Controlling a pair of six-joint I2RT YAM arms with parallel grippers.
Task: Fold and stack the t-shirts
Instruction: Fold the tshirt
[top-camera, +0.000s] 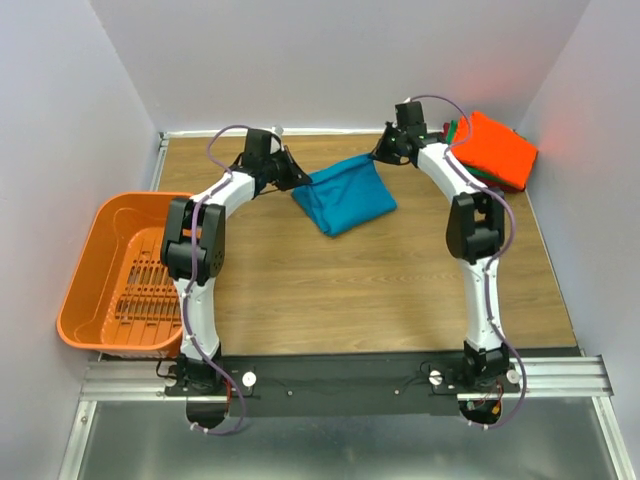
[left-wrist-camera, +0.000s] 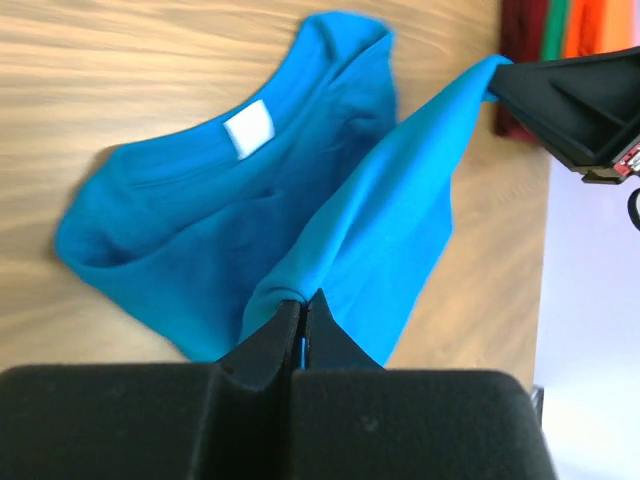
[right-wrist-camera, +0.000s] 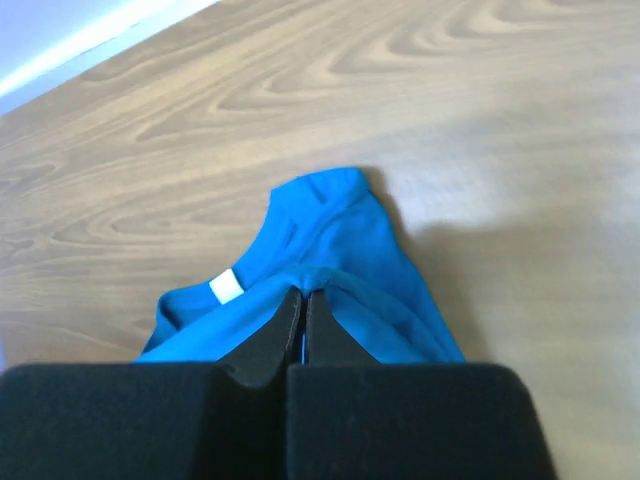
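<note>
Looking down from above, we saw the teal-blue t-shirt near the far middle of the wooden surface, strung between the two arms. The left pincer was shut tight on one bunched edge of the cloth, its jaws pressed together with only a thin fold of blue between them. The right pincer was clamped just as tightly on the opposite edge. In the left wrist view the fabric ran as a taut band from one pincer up to the other. The rest of the shirt sagged and lay rumpled on the wood below that band, its collar turned up so that the white neck label showed.

At the far right corner of the surface, well apart from the blue shirt, sat a folded stack. The orange t-shirt lay on top, and the edges of the green t-shirt and the dark red t-shirt peeked out beneath it. The dark red one of those two lay lower.

The orange basket stood at the left edge, beside the left arm, with no cloth visible in it.
</note>
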